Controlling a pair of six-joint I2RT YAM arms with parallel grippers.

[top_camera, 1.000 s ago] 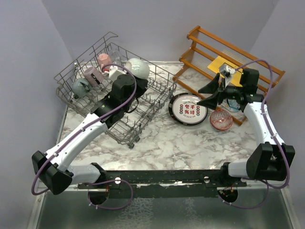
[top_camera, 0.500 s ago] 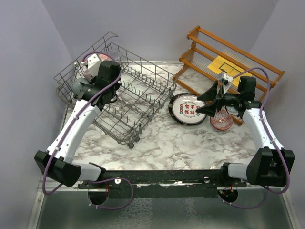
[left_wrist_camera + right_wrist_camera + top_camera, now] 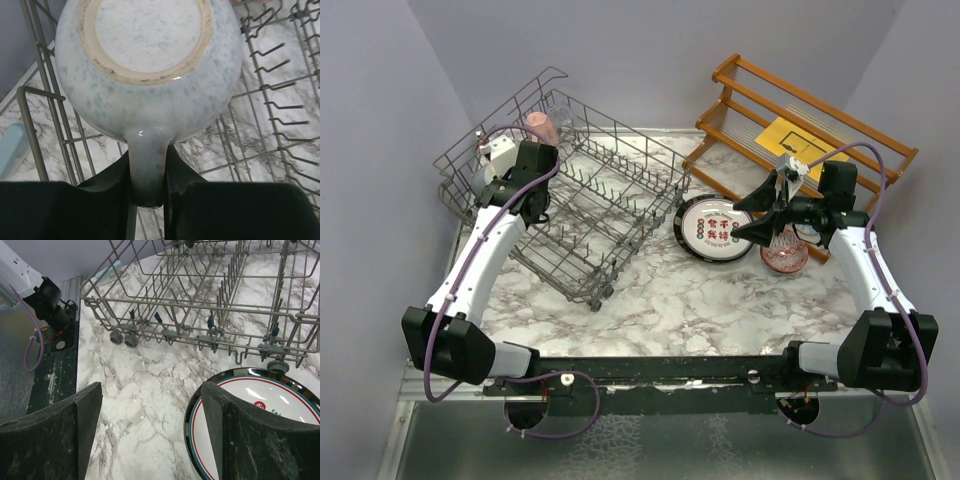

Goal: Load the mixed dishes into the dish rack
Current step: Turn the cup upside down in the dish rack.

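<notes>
**Item 1: left end effector (image 3: 147, 172).** It is pinched on the handle (image 3: 148, 150) of a speckled pale-blue mug (image 3: 150, 65). The mug is held base toward the wrist camera, with the handle clamped between both fingers.
- Location: the mug is carried over the far-left corner of the dish rack (image 3: 620, 145), with the rack wires (image 3: 270, 100) directly beneath it.
- Whether the mug already rests on the wires cannot be told.

**Item 2: change noted.** A second ago this arm was stretched over the middle of the rack. It is now swung to the far-left corner, beside a pink mug (image 3: 540, 125) already lodged there. The mug is judged to be brought to its slot, with lowering and release as the step in hand.

**Item 3: right end effector (image 3: 150, 440).** Its fingers are spread wide and nothing is held between them.
- It is hung above the marble worktop (image 3: 660, 290), at the near edge of the black-rimmed plate (image 3: 715, 227), with the red patterned bowl (image 3: 785, 255) just beside it.
- A second ago it was nearer the wooden slatted shelf (image 3: 800, 115). For the last half second it is unmoved.

**Item 4: outstanding.** The plate and the red bowl are still left on the worktop, outside the rack. The task is judged partly done, and one of these two is the likely next pick for the right arm.

**Item 5: excluded.** The yellow paper sheet (image 3: 788, 135) on the shelf is not counted among the dishes.
</notes>
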